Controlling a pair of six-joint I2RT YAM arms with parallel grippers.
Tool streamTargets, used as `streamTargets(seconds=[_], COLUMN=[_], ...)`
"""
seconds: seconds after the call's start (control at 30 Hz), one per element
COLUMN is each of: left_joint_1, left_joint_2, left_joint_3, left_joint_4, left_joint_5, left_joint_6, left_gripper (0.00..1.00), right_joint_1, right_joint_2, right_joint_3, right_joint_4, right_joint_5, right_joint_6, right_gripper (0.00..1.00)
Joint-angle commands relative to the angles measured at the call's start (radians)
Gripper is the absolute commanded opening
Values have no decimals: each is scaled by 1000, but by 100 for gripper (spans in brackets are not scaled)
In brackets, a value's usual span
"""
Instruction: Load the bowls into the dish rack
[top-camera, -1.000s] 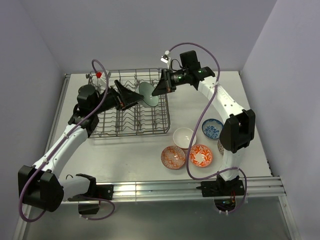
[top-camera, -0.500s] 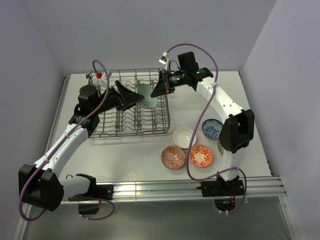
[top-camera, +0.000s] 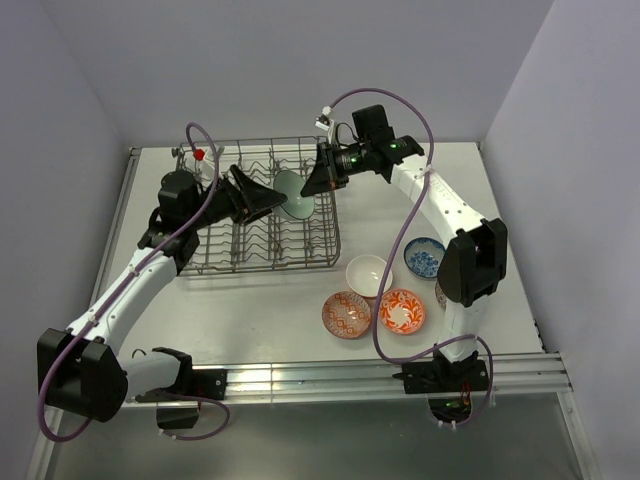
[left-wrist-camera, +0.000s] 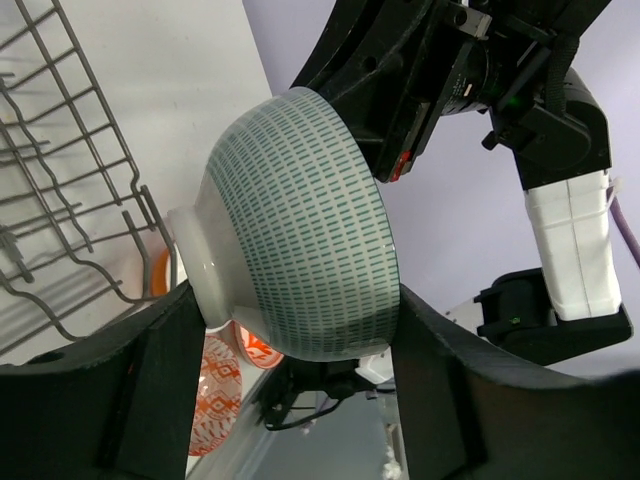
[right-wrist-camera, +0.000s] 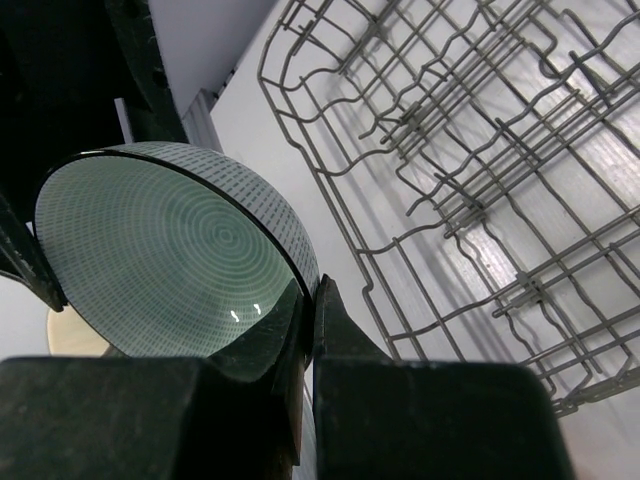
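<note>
The pale green bowl (top-camera: 293, 193) hangs on edge above the right part of the dish rack (top-camera: 250, 262). My right gripper (top-camera: 308, 184) is shut on its rim (right-wrist-camera: 300, 262), one finger inside and one outside. From the left, my left gripper (top-camera: 276, 199) spans the same bowl (left-wrist-camera: 300, 220), one finger against its foot and the other against its rim. Several other bowls lie on the table right of the rack: white (top-camera: 368, 274), blue-white patterned (top-camera: 425, 257), two red-orange patterned (top-camera: 346, 314) (top-camera: 401, 310). A grey-brown one (top-camera: 441, 293) is mostly hidden behind the right arm.
The rack's upright tines (right-wrist-camera: 480, 200) stand directly under the bowl. A small red-capped item (top-camera: 198, 153) sits on my left arm's wrist. Walls close in the table at the back and on both sides, and a metal rail (top-camera: 330, 375) runs along the front.
My left gripper's fingers have closed in from wide open onto the green bowl. The right gripper with the bowl has shifted slightly left and down.
</note>
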Motion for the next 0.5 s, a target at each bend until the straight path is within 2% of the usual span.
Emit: streamTargets(seconds=[0.0,0.07,0.1,0.17,0.27,0.3,0.37,0.43,0.47], left_joint_1=[-9,-9,-9,-9,2,9,26,40,49], left_joint_2=[-17,-20,-21,-25,-23,-26,-25,-25,-25], left_joint_3=[14,14,14,20,23,23,34,38,46], left_joint_4=[82,85,85,64,33,25,-13,-36,-64], left_joint_5=[26,31,34,25,18,9,-2,-15,-21], left_joint_6=[5,8,10,26,36,39,62,86,97], left_gripper=[59,42,23,0,0,0,0,0,0], right_joint_1=[26,28,29,29,31,31,31,29,28], right_joint_2=[7,15,19,24,30,29,27,27,27], right_joint_3=[12,22,25,32,37,37,37,40,40], right_joint_4=[3,-7,-8,-16,-23,-25,-27,-30,-33], right_joint_5=[-10,-10,-10,-9,1,2,7,8,7], right_joint_6=[-11,-16,-18,-13,-10,-10,-8,-5,-4], right_gripper=[0,0,0,1,13,26,44,53,62])
